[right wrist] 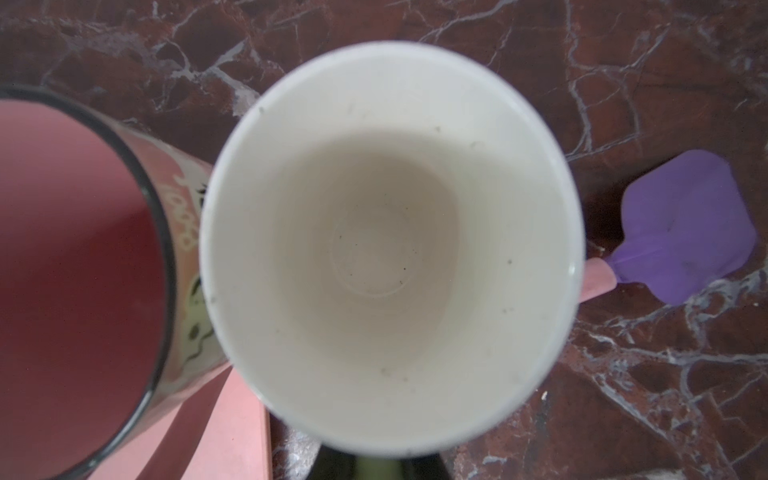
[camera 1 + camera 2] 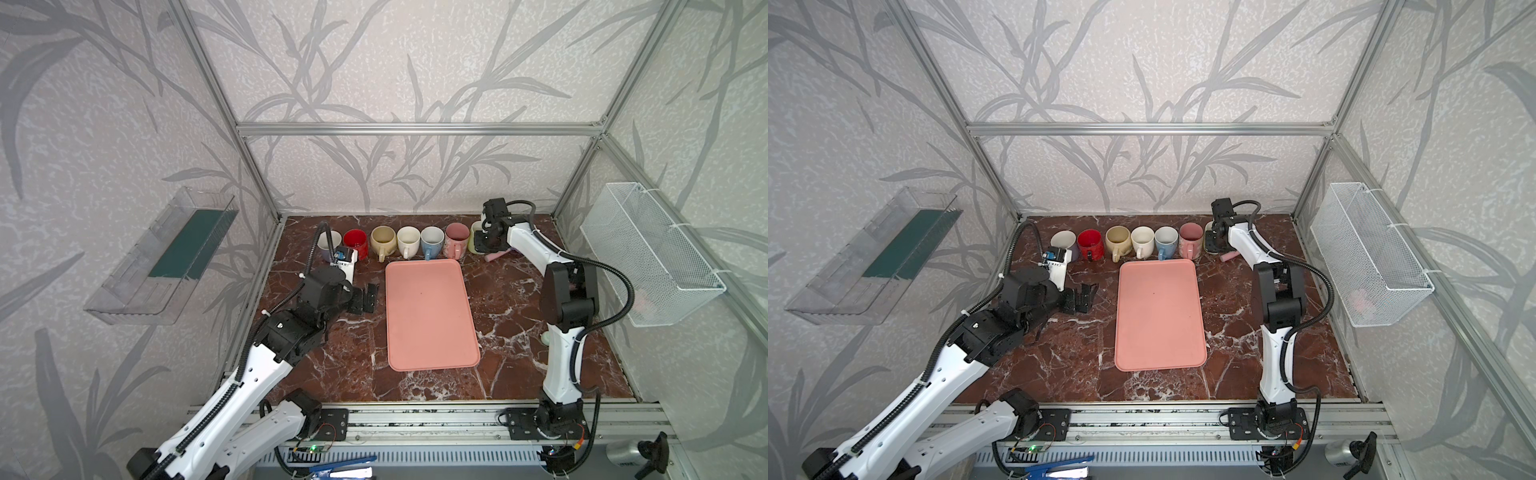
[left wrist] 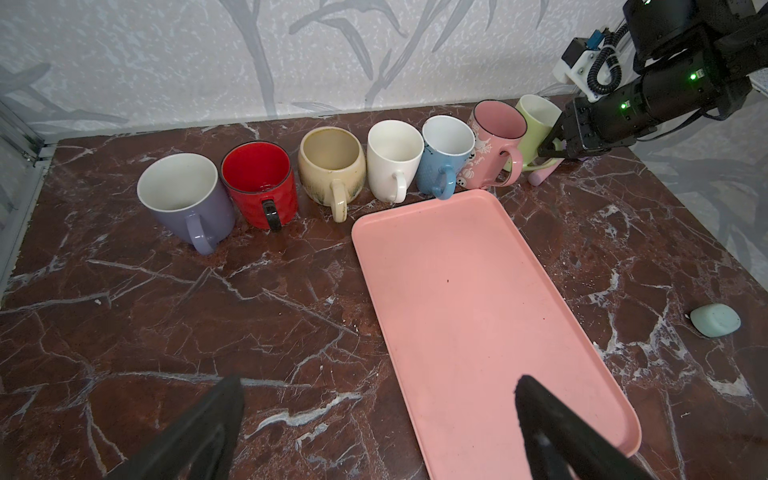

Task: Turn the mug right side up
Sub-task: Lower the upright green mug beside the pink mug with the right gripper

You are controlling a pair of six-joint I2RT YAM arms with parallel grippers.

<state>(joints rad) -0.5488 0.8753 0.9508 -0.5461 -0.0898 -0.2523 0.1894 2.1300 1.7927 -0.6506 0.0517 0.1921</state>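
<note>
The mug [image 1: 386, 241] is pale green outside and white inside. It stands upright with its mouth up at the right end of the back row in both top views [image 2: 473, 239] [image 2: 1207, 232], touching or nearly touching the pink mug [image 3: 496, 137]. My right gripper [image 3: 550, 151] is shut on the mug's handle, and a strip of green shows between its dark fingers in the right wrist view [image 1: 380, 467]. My left gripper [image 3: 378, 386] hangs open with nothing in it, high over the marble at the left edge of the pink tray [image 2: 428, 324].
Several other upright mugs line the back: purple [image 2: 330, 240], red [image 2: 356, 243], beige [image 2: 383, 241], white [image 2: 408, 241], blue [image 2: 432, 242]. A purple-and-pink utensil [image 1: 681, 224] lies right of the green mug. A mint lump [image 3: 715, 319] sits right of the tray. A wire basket [image 2: 648, 253] hangs on the right wall.
</note>
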